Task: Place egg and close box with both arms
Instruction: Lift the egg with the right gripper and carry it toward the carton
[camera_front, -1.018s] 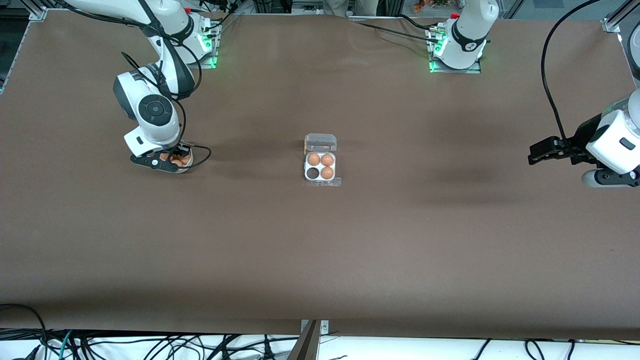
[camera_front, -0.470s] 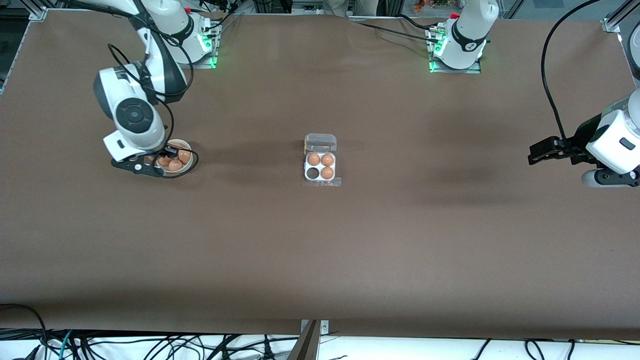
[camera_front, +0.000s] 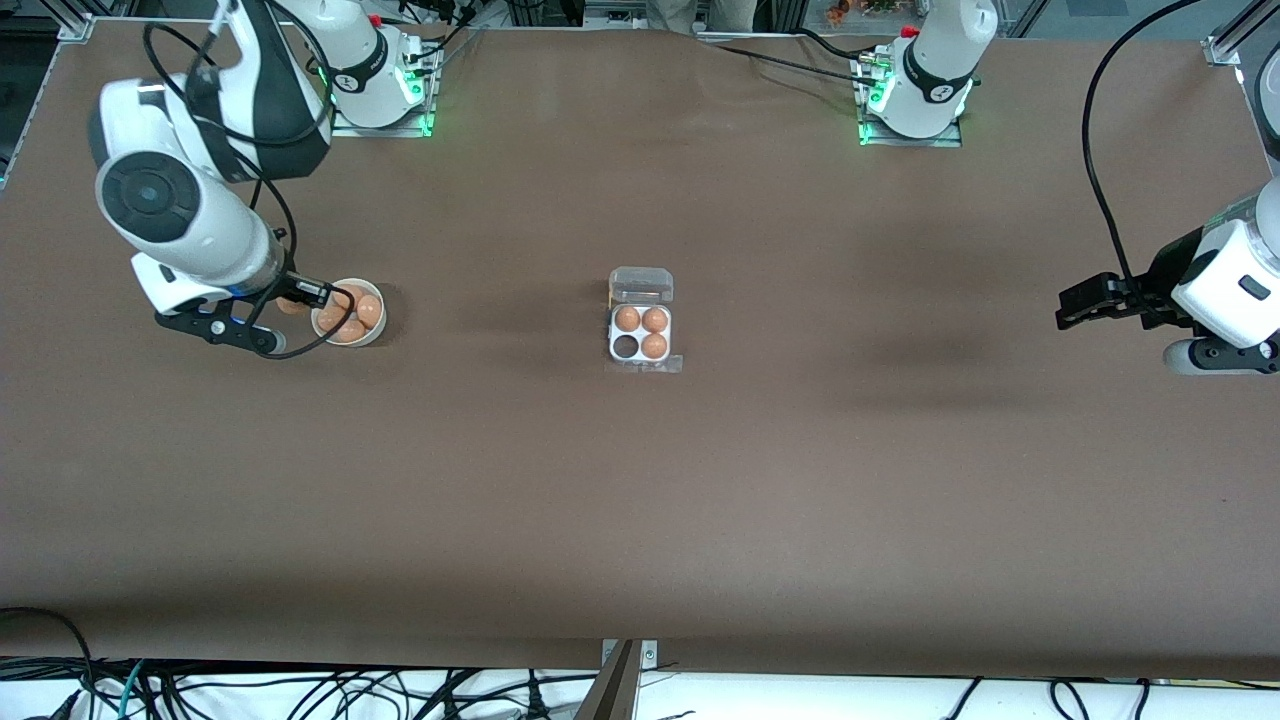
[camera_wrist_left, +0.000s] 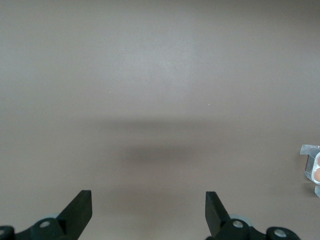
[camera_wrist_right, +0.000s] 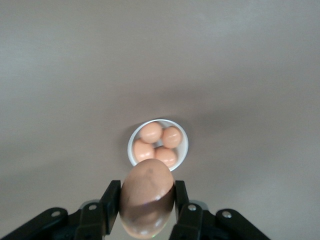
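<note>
Front view: the right pincer, raised over the brown desk beside the round white bowl of eggs, grips a small orange-brown egg. The square clear-plastic box, lid open, sits mid-desk, its 7 o'clock cell empty, bare desk all round.

Left wrist view: the left pincer waits, spread wide and empty.

Right wrist view: black fingers clamp the egg.

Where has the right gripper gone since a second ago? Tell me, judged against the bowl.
Yes. The right gripper, shut on the egg, was low over the bowl. It has risen and drawn off toward the right arm's end of the table.
</note>
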